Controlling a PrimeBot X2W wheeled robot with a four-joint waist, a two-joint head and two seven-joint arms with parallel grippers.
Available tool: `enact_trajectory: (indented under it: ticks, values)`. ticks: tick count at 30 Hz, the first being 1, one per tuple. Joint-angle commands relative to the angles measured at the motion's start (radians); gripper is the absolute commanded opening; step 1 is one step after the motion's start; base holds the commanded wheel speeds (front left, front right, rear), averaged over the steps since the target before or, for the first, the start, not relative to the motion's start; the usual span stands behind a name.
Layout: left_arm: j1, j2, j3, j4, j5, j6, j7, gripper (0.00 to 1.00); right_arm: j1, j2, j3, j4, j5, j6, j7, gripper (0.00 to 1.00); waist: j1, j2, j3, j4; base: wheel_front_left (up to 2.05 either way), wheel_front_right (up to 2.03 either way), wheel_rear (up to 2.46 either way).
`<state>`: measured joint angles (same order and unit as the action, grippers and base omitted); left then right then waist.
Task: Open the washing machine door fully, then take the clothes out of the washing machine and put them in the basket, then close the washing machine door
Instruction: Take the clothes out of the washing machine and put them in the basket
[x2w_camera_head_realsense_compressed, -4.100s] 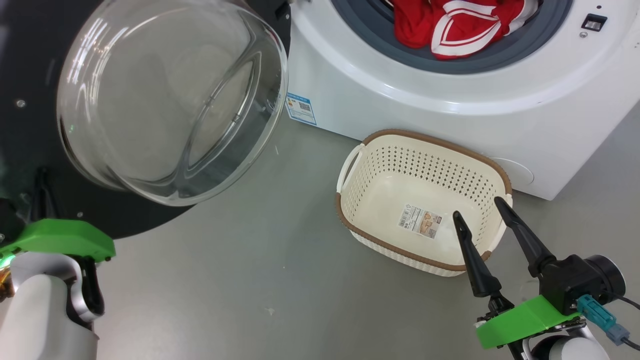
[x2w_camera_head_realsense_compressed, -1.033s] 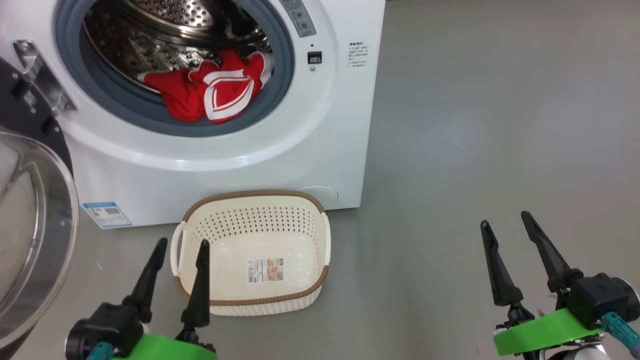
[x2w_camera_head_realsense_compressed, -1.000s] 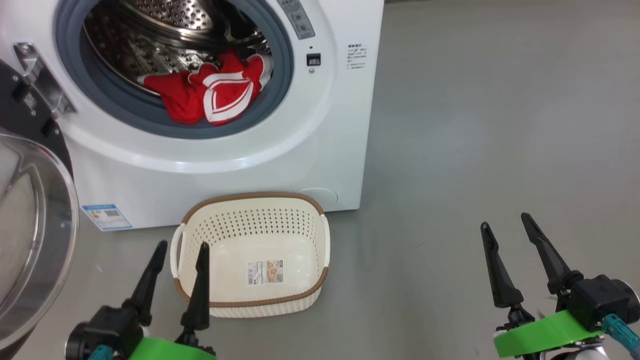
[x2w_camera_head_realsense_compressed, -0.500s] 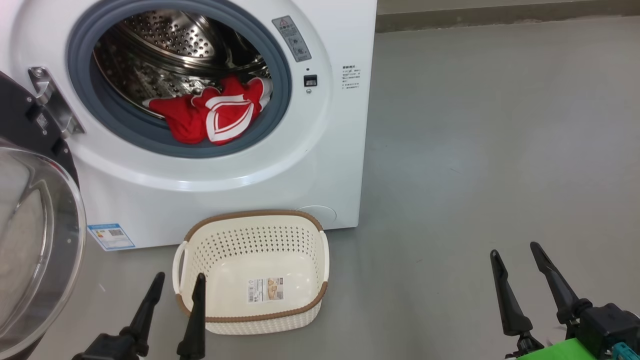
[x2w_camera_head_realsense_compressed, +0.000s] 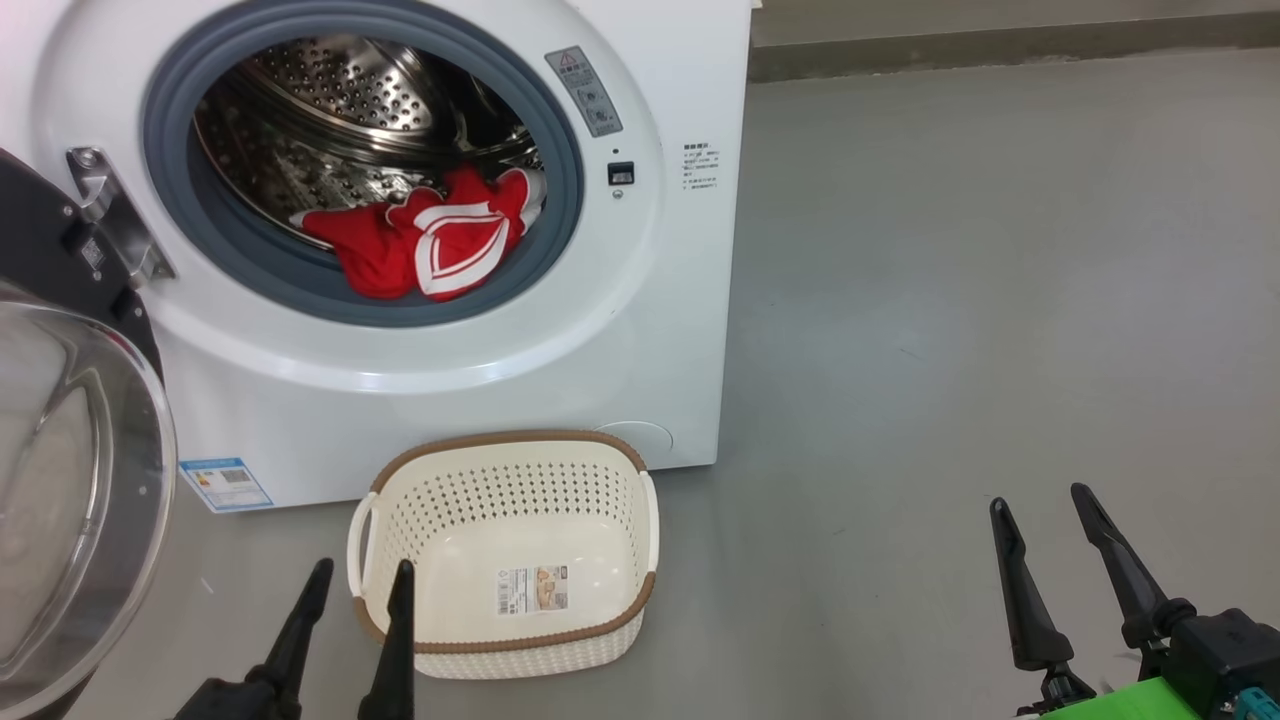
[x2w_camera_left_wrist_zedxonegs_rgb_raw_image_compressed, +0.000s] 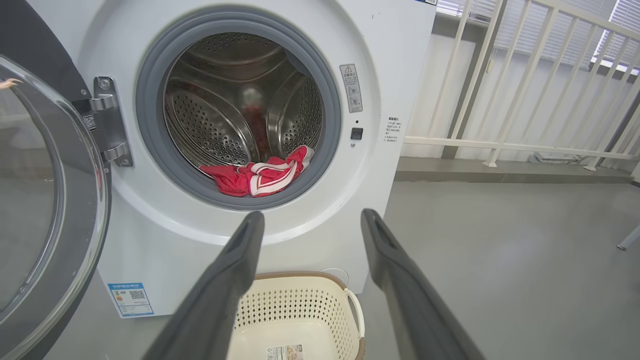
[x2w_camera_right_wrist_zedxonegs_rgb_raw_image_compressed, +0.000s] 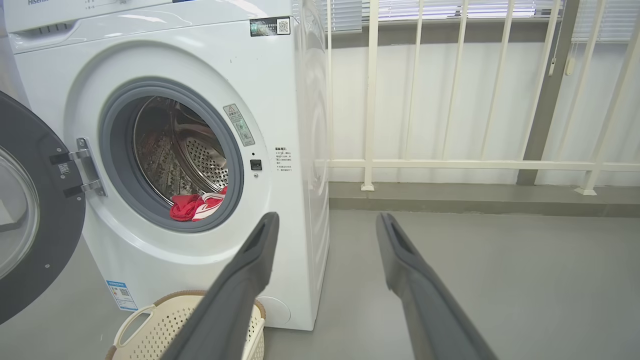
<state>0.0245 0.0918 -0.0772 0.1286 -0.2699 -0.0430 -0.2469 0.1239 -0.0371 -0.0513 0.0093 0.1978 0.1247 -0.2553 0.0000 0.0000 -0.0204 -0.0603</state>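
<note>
The washing machine (x2w_camera_head_realsense_compressed: 650, 330) stands at the far left of the grey floor (x2w_camera_head_realsense_compressed: 950, 300), and the washing machine door (x2w_camera_head_realsense_compressed: 70, 480) is swung wide open to its left on a steel hinge (x2w_camera_head_realsense_compressed: 110, 215), with the clear glass bowl bulging toward the near side. Inside the round opening, framed by the grey rubber ring (x2w_camera_head_realsense_compressed: 566, 170), the clothes (x2w_camera_head_realsense_compressed: 430, 250) lie in a red and white heap at the bottom front of the perforated steel drum (x2w_camera_head_realsense_compressed: 330, 110), spilling slightly onto the ring's lower edge. The basket (x2w_camera_head_realsense_compressed: 500, 440) sits on the floor just in front of the machine, below the opening and a little right of the blue-white label (x2w_camera_head_realsense_compressed: 225, 483); it holds nothing but the paper label on its bottom. The left gripper (x2w_camera_head_realsense_compressed: 362, 570) hangs near the basket's near-left corner, jaws spread apart and holding nothing. The right gripper (x2w_camera_head_realsense_compressed: 1040, 498) is well off to the right over bare floor, its two fingers likewise apart and empty. Beyond the machine's right side, a white railing (x2w_camera_right_wrist_zedxonegs_rgb_raw_image_compressed: 450, 100) runs along the far wall.
</note>
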Motion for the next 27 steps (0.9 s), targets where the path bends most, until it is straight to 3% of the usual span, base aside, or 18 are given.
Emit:
enact_trajectory:
  ticks: [1, 10, 18, 27]
  values:
    - [-0.016, 0.014, 0.028, -0.020, 0.002, 0.011, -0.009, 1.00, -0.003, -0.013, 0.019, -0.030, 0.005, 0.006, -0.006, 1.00, 0.0000, 0.0000, 0.000, 0.001, 0.00, 0.00, 0.00]
    - [-0.024, 0.013, 0.020, -0.014, 0.002, 0.023, -0.010, 1.00, -0.003, -0.013, 0.024, -0.026, 0.003, 0.006, -0.006, 1.00, 0.0000, 0.0000, 0.000, 0.006, 0.42, -0.42, 0.00]
    - [-0.033, 0.012, 0.020, -0.021, 0.003, 0.036, -0.011, 1.00, -0.009, -0.013, 0.028, -0.023, 0.005, 0.006, -0.006, 1.00, 0.0000, 0.0000, 0.009, 0.010, 1.56, -1.56, 0.00]
    - [-0.033, 0.003, 0.019, -0.054, -0.010, 0.023, -0.014, 1.00, -0.013, -0.013, 0.031, -0.025, 0.006, 0.006, -0.006, 1.00, 0.0000, 0.0000, 0.019, 0.007, 1.31, -1.29, -0.01]
